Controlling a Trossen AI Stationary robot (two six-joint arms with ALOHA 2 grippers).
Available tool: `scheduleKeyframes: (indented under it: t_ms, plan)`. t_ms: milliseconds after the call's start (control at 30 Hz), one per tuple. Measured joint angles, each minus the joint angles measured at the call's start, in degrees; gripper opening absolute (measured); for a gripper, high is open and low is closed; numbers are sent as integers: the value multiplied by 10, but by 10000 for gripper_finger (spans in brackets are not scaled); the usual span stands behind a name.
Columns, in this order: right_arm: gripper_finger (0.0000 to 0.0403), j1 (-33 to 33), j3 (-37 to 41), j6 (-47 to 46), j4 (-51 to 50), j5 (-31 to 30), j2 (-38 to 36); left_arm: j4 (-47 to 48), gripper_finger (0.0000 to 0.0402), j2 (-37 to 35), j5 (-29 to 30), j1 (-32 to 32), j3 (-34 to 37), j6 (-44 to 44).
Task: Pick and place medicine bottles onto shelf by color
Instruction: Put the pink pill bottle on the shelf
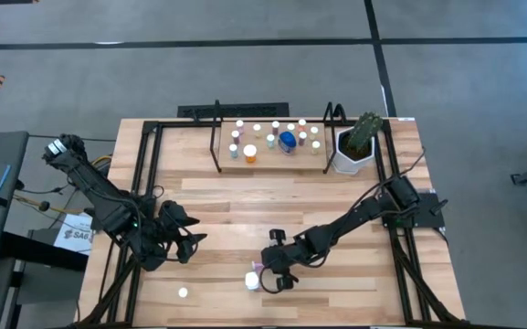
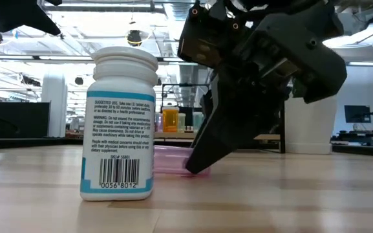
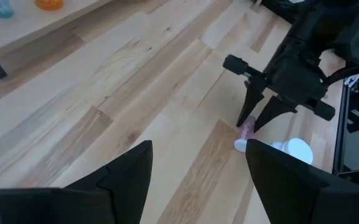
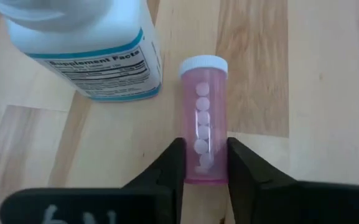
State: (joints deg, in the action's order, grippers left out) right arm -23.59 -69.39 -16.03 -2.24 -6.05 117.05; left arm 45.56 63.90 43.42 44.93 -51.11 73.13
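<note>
Your left gripper (image 1: 187,245) waits with fingers spread wide and empty over the table's left front, near a lone small white-capped bottle (image 1: 183,293). Further right, your right gripper (image 4: 205,163) has pinched the base of a pink bottle (image 4: 203,130) lying flat on the table (image 1: 245,210), presumably to carry it to the shelf (image 1: 272,164) at the back. A white bottle (image 2: 119,123) stands just beside it and may be knocked on the lift. A potted plant (image 1: 358,142) crowds the shelf's right end.

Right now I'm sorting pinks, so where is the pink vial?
The pink vial lies on its side near the table's front edge, about midway across in the high view, beside the white bottle, with the right gripper shut on its base end.
</note>
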Motion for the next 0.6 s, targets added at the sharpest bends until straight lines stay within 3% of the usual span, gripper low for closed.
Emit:
scheduleKeyframes:
  t_ms: [167, 333, 467, 600]
  plan:
    - [115, 12, -27, 8, -81, 2, -29, 0, 245, 0, 7, 0, 0, -6]
    - [130, 42, -36, 50, -134, 0, -88, -1, 245, 0, 63, -3, 0, -31]
    - [122, 86, -35, 105, -168, -2, -150, -3, 245, 0, 111, -16, 0, -64]
    - [118, 146, -36, 148, -173, -4, -212, -18, 245, 0, 116, -52, 0, -141]
